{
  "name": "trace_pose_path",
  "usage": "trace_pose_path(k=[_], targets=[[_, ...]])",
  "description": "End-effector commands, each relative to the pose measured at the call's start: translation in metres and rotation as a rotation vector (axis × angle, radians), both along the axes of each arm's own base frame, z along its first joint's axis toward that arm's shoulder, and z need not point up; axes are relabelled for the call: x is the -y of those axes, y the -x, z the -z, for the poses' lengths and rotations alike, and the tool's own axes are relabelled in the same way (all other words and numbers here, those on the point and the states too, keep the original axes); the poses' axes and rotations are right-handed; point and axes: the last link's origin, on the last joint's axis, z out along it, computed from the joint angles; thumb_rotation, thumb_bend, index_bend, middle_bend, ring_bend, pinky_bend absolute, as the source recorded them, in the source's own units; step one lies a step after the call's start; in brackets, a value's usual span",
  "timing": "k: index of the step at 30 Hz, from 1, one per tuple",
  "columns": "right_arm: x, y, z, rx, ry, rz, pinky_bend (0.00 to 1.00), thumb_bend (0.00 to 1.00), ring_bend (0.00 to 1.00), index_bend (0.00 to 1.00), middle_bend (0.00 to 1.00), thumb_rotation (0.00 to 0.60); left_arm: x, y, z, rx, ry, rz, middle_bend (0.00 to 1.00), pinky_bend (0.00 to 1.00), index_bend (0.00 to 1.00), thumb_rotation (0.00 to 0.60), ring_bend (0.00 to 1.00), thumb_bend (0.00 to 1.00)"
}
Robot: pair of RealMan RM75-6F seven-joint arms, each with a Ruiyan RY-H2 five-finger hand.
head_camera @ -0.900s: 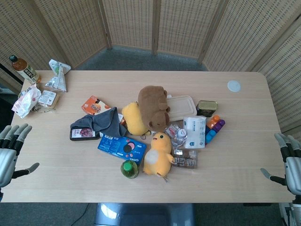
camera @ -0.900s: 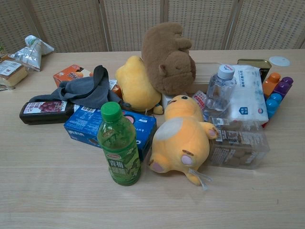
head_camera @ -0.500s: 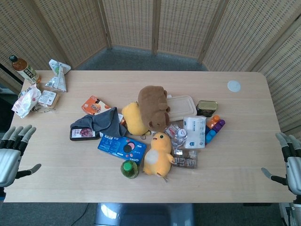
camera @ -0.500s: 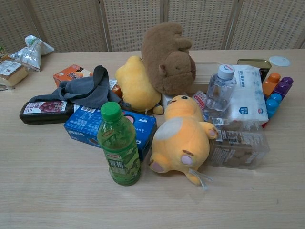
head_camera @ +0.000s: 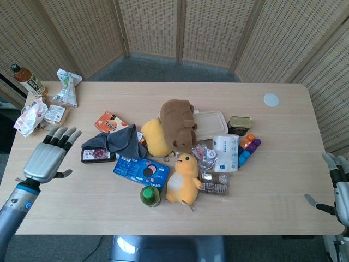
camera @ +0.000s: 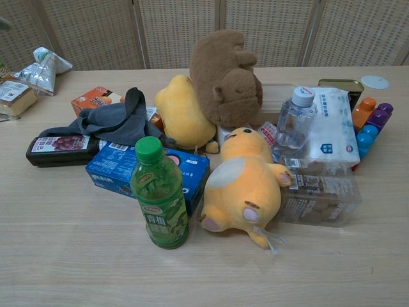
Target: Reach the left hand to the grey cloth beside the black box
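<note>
The grey cloth (head_camera: 113, 140) lies crumpled left of the pile, draped over the back of the black box (head_camera: 97, 155); in the chest view the grey cloth (camera: 115, 120) sits above the black box (camera: 59, 150). My left hand (head_camera: 50, 155) hovers over the table a short way left of the box, fingers spread, holding nothing, not touching the cloth. My right hand (head_camera: 339, 185) stays at the table's right edge, fingers apart and empty. Only a left fingertip shows in the chest view, at the top left edge.
Around the cloth sit an orange box (head_camera: 109, 121), a blue cookie pack (head_camera: 140, 172), a green bottle (camera: 160, 193), yellow plush toys (head_camera: 182, 178) and a brown plush (head_camera: 177, 123). Snack bags (head_camera: 34, 115) and a tea bottle (head_camera: 26, 79) occupy the far left.
My left hand has come down from the table's left edge and moved right and forward toward the black box. The right hand has barely shifted.
</note>
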Motion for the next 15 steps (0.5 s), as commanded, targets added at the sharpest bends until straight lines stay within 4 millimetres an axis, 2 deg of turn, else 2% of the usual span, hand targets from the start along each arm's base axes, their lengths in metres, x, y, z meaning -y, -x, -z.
trace_pose_path(k=[1,7,11,15], targets=[[0.000,0.000,-0.001,-0.001,0.003,0.000,0.00,0.00,0.00,0.00,0.00,0.600,-0.049,-0.014,0.019,-0.145,0.089,0.191,0.00,0.00,0.00,0.600,0.00,0.12],[0.000,0.000,-0.002,0.000,0.011,0.000,0.00,0.00,0.00,0.00,0.00,0.600,-0.079,-0.019,0.032,-0.298,0.152,0.352,0.00,0.00,0.00,0.600,0.00,0.12],[0.001,0.001,-0.003,0.002,0.011,0.002,0.00,0.00,0.00,0.00,0.00,0.600,-0.086,-0.008,0.043,-0.349,0.174,0.345,0.00,0.00,0.00,0.600,0.00,0.12],[0.001,0.001,-0.003,0.004,0.012,0.001,0.00,0.00,0.00,0.00,0.00,0.600,-0.086,0.001,0.063,-0.390,0.201,0.331,0.00,0.00,0.00,0.600,0.00,0.13]])
